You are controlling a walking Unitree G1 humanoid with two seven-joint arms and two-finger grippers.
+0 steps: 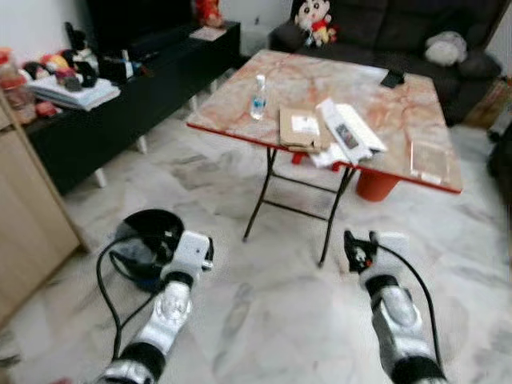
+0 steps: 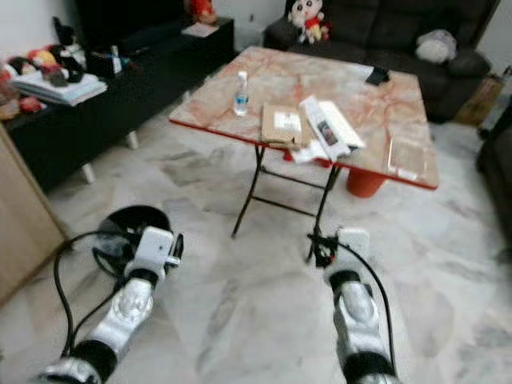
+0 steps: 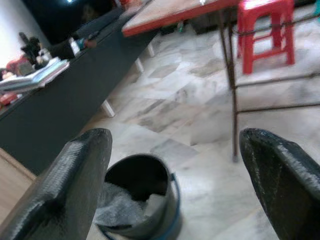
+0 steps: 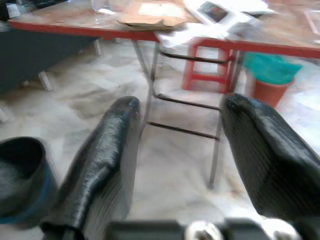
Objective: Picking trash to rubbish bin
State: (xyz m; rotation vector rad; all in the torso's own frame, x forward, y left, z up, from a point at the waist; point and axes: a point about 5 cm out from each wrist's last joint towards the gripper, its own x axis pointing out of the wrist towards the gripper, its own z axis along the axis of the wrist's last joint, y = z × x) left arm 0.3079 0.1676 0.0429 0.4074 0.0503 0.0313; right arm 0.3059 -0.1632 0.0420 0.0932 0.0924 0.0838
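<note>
A folding table (image 1: 400,112) with a marbled top and red edge stands ahead. On it are a clear plastic bottle (image 1: 258,98), a brown cardboard envelope (image 1: 300,128) and a pile of white papers and packets (image 1: 348,132) at its near edge. A black rubbish bin (image 1: 144,232) with crumpled lining inside (image 3: 120,210) sits on the floor at my left. My left gripper (image 3: 175,137) hangs open well above the bin, holding nothing. My right gripper (image 4: 180,102) is open and empty, at about table-top height in front of the table legs.
A long black console (image 1: 120,104) with books and toys lines the left wall, with a wooden cabinet (image 1: 24,208) nearer. A dark sofa (image 1: 384,24) is behind the table. Under the table stand a red stool (image 3: 265,30) and an orange pot (image 1: 376,184). A phone (image 1: 392,78) lies on the table.
</note>
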